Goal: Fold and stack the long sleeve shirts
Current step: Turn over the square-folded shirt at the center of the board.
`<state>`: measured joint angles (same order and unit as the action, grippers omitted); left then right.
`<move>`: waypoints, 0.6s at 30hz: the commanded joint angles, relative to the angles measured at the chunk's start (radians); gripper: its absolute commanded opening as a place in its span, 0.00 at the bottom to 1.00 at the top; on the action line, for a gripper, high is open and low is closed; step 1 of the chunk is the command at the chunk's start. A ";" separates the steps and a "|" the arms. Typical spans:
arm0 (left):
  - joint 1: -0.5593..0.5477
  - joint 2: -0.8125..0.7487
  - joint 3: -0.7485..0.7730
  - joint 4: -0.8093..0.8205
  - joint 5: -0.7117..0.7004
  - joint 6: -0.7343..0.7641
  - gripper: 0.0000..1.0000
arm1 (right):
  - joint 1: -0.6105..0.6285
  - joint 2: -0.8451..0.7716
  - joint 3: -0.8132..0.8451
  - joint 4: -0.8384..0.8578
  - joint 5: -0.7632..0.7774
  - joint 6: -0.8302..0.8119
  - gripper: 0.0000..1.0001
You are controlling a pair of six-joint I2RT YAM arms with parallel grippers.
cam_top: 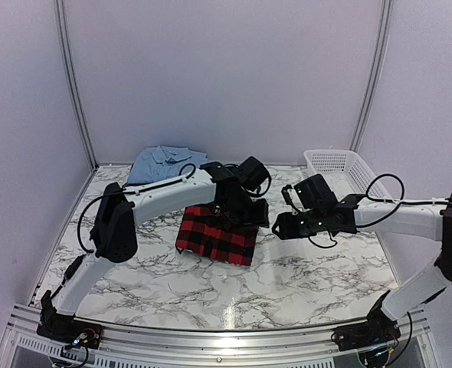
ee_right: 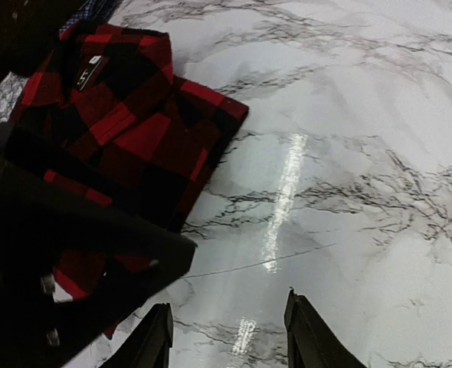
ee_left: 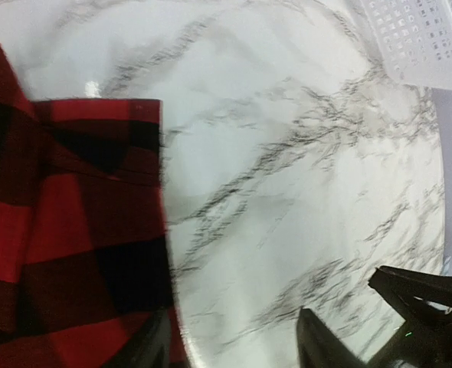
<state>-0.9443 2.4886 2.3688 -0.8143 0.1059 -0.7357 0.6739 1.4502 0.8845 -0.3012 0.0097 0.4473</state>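
Note:
The red-and-black plaid shirt (cam_top: 214,236) lies folded in a compact rectangle at the middle of the marble table; it also shows in the left wrist view (ee_left: 65,230) and the right wrist view (ee_right: 126,130). My left gripper (cam_top: 258,217) hovers at the shirt's right edge, open and empty, its jaws (ee_left: 234,341) over bare marble. My right gripper (cam_top: 278,227) is just right of the shirt, open and empty (ee_right: 226,337). The light blue collared shirt (cam_top: 163,163) lies folded at the back left. The dark blue checked shirt barely shows under the light blue one.
A white mesh basket (cam_top: 339,169) stands at the back right and shows in the left wrist view (ee_left: 417,38). The left arm's black wrist (ee_right: 50,261) crosses the right wrist view. White walls enclose the table.

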 commanded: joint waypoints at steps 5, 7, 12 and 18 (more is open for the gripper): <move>-0.029 -0.090 -0.014 0.140 -0.020 -0.059 0.69 | -0.058 -0.051 -0.073 0.033 -0.070 -0.004 0.48; -0.020 -0.181 -0.106 0.141 -0.078 -0.033 0.69 | -0.054 -0.014 -0.061 0.072 -0.114 0.006 0.49; 0.059 -0.415 -0.444 0.161 -0.195 -0.006 0.69 | -0.014 0.121 0.016 0.140 -0.151 0.024 0.51; 0.176 -0.624 -0.813 0.251 -0.182 0.052 0.68 | 0.029 0.279 0.129 0.173 -0.126 0.055 0.55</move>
<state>-0.8330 1.9446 1.7473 -0.6212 -0.0521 -0.7410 0.6792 1.6623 0.9249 -0.1894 -0.1188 0.4740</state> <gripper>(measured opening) 0.685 0.544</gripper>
